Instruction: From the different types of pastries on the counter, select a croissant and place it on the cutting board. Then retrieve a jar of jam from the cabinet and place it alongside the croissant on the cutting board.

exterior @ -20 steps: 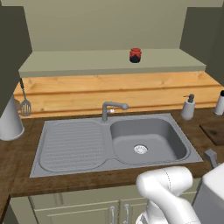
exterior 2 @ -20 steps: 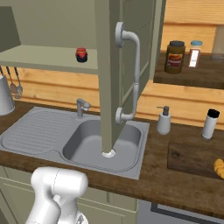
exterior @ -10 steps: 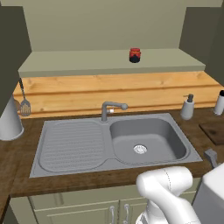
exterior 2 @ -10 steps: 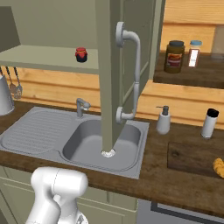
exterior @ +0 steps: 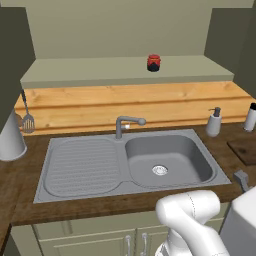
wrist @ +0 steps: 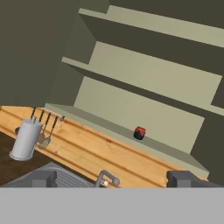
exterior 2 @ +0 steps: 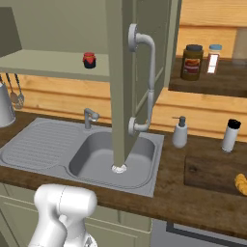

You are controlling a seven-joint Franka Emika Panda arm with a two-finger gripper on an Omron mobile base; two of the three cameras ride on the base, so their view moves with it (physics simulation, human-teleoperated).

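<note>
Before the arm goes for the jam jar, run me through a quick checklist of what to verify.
1. Croissant already on the cutting board: ok.
2. Cabinet door open: ok.
3. Jar of jam upright on the lower cabinet shelf, nothing beside it: ok.
4. Gripper with jaws wide apart and empty: ok.
5. Hand aimed at the jar: ok; it sits near the middle of the hand view.
6. Bare board space beside the croissant for the jar: ok.
</note>
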